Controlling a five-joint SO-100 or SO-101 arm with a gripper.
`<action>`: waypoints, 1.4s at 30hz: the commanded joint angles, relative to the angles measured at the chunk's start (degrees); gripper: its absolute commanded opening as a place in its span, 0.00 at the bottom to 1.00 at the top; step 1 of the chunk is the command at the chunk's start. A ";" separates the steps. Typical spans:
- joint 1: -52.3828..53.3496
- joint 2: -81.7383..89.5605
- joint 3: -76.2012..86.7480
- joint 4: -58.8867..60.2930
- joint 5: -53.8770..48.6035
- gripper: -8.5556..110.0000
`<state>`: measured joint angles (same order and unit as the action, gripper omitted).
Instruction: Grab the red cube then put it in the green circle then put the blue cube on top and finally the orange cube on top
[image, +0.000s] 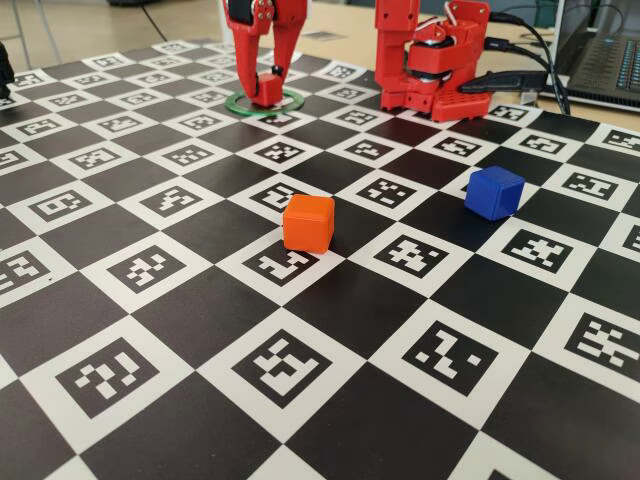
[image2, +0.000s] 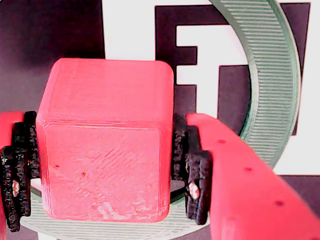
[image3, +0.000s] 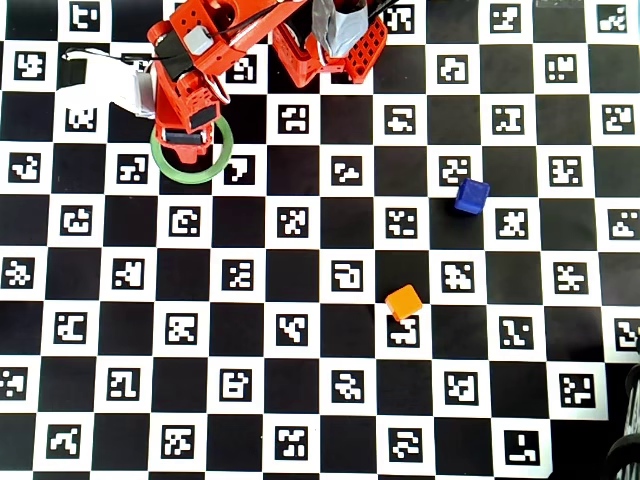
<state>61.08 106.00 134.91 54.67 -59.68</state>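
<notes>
Red cube (image2: 102, 142) sits inside green circle (image2: 277, 85) | gripper (image: 262, 88) clamped on its two opposite side faces | judged rigid, light, matte: hold flat faces at mid-height | blue cube (image: 494, 191) and orange cube (image: 308, 222) well apart from green circle, yours to stack next.

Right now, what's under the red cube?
The red cube, held between the gripper pads, sits over the green circle; the ring's near edge shows below it. Whether it touches the board is hidden by the cube itself.
</notes>
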 joint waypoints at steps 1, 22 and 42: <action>-0.18 0.70 -0.35 -1.14 -0.18 0.23; 1.76 4.13 -8.70 9.05 0.09 0.41; -20.48 5.45 -32.34 29.09 32.78 0.41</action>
<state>49.22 107.75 108.54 82.18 -39.02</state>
